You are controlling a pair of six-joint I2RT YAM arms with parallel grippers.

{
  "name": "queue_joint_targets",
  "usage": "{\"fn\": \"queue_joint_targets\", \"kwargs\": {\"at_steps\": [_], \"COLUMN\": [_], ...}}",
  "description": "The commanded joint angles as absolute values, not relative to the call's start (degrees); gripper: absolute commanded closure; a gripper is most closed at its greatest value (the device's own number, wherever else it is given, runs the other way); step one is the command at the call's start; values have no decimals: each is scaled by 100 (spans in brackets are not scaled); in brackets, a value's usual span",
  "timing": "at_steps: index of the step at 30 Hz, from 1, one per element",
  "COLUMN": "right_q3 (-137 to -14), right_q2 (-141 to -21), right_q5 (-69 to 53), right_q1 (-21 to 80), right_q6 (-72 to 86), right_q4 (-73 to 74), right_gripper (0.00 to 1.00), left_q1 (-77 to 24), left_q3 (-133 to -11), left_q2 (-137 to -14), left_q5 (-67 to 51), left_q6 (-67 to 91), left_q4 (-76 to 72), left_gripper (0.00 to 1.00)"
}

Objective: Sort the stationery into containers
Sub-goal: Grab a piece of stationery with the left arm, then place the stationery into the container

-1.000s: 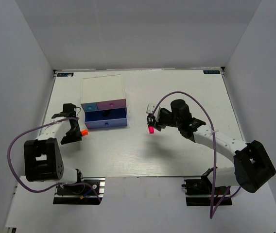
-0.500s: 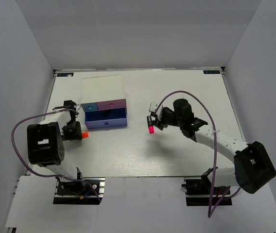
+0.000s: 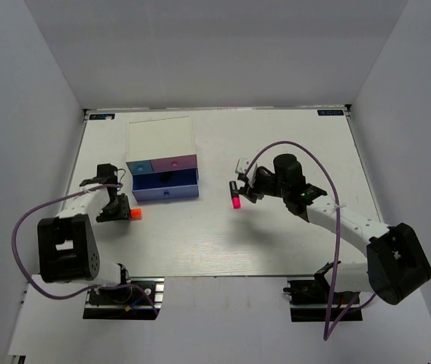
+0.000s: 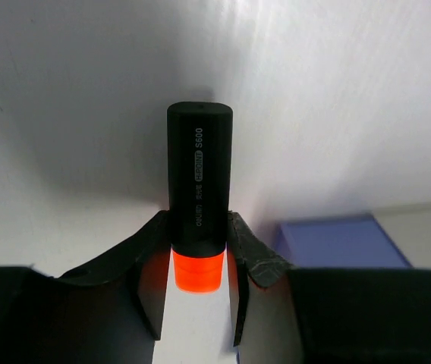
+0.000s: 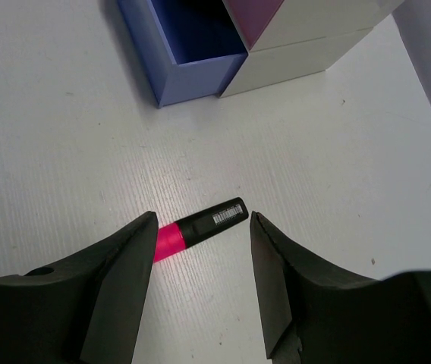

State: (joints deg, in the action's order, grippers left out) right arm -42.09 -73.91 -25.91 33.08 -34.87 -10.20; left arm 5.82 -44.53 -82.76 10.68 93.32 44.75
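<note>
You are grasping the orange highlighter point(image 4: 199, 174) in your left gripper point(image 4: 198, 224), probably bound for the open drawer point(image 3: 166, 184) at two o'clock, while your released right gripper point(image 5: 202, 220) is hovering over the pink highlighter point(image 5: 200, 225) on the desk point(image 3: 276, 144).

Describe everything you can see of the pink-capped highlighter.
The pink-capped highlighter is short: a glossy black plastic-looking barrel with a small white barcode label, and a bright pink cap, on. It lies flat, diagonally, on the white table, between the fingers of the open right end effector, which do not touch it.
</note>
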Motion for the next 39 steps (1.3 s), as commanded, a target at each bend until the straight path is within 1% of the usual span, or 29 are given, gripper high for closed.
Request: {"fn": "queue_joint_targets", "kwargs": {"at_steps": [1,7,13,17,23,34,36,38,39], "right_q3": [-4131,-4131,-4043,-3999,-3947,-3841,-3823,-3806,-3814], "right_q2": [-7242,-7260,-7251,-7260,-7198,-7189,-7189,-7198,-7198], "right_q5": [-2716,-2733,-2689,-2672,-2646,-2593,-2584,-2593,-2593], "right_q1": [3261,3269,3235,3243,3199,3112,3103,3076,3076], "right_q6": [-3428,-3472,-3507,-3524,-3577,-3630,-3621,-3630,-3630], "right_q4": [-1230,-1248,-1230,-1222,-1187,-1195,-1195,-1195,-1204], "right_gripper": [42,42,42,42,42,42,40,40,40], "left_q1": [527,527,475,361,141,-298,-360,-413,-413], "left_q3": [-4465,-4412,-4561,-5087,-5764,-6134,-6187,-6187,-6257], "left_q2": [-7481,-6786,-6627,-7004,-7548,-8437,-8508,-8569,-8630], "left_q5": [854,317,-44,-246,-246,-132,-132,-132,-132], "left_q6": [8808,8578,8525,8525,8525,8525,8525,8578,8578], "left_q4": [4342,4474,4360,4149,3982,3735,3666,3613,3612], "left_gripper": [100,100,100,100,100,100,98,85,77]}}
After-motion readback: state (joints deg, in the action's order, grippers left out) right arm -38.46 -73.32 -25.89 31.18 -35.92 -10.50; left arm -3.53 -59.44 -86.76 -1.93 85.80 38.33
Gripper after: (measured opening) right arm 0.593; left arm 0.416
